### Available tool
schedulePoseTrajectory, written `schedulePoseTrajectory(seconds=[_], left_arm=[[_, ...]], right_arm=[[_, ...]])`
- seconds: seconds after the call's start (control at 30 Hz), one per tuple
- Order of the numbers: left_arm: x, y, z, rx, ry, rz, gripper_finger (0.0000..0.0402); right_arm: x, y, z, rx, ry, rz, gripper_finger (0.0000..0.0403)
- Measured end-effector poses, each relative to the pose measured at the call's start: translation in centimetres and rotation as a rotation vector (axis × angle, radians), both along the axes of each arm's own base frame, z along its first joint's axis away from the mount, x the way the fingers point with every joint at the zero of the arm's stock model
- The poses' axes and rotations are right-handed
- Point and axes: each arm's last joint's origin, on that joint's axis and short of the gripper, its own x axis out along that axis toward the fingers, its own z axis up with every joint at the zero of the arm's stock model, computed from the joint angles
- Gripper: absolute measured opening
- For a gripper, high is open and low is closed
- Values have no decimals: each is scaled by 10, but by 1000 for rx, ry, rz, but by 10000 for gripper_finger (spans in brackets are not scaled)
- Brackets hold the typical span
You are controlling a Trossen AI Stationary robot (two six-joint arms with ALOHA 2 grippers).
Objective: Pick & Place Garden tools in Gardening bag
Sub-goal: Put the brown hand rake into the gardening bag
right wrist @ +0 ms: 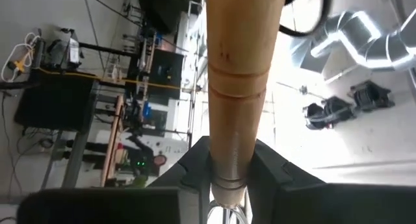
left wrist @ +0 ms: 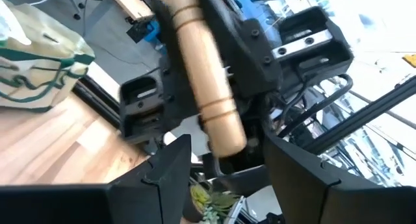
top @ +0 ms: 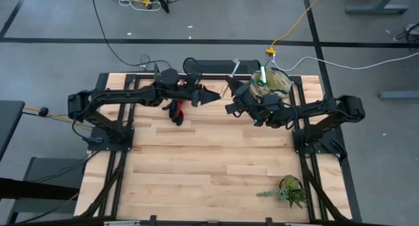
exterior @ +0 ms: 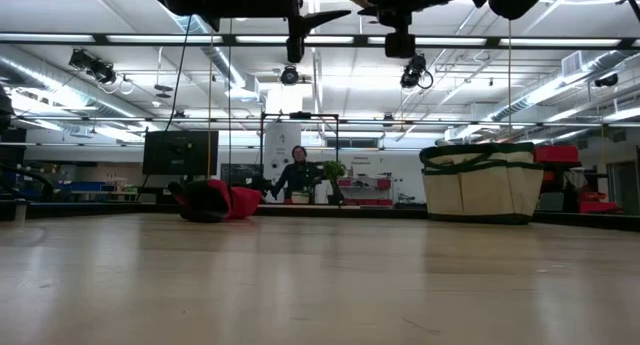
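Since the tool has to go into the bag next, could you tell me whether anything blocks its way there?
Nothing visible does. The right gripper holds the wooden-handled tool in the air beside the gardening bag, whose top is open.

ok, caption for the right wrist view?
Right gripper clamps a wooden tool handle that runs straight out from its fingers.

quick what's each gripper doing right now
left gripper: open, fingers either side of the wooden handle, not gripping.
right gripper: shut on the wooden handle.
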Motion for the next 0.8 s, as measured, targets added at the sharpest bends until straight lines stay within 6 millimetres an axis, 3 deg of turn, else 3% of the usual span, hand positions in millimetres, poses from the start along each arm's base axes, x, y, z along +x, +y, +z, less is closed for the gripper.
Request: schedulePoseTrajectory(seconds=[0.37,0.8], left_arm=[[-4,15,-4,65,38,53,199],[-6,21,-19,327,219,242,199]], right_arm=[[-16,-1,20,77,-160,-33,71],[-24,-4,25,202,-287,-123,71]])
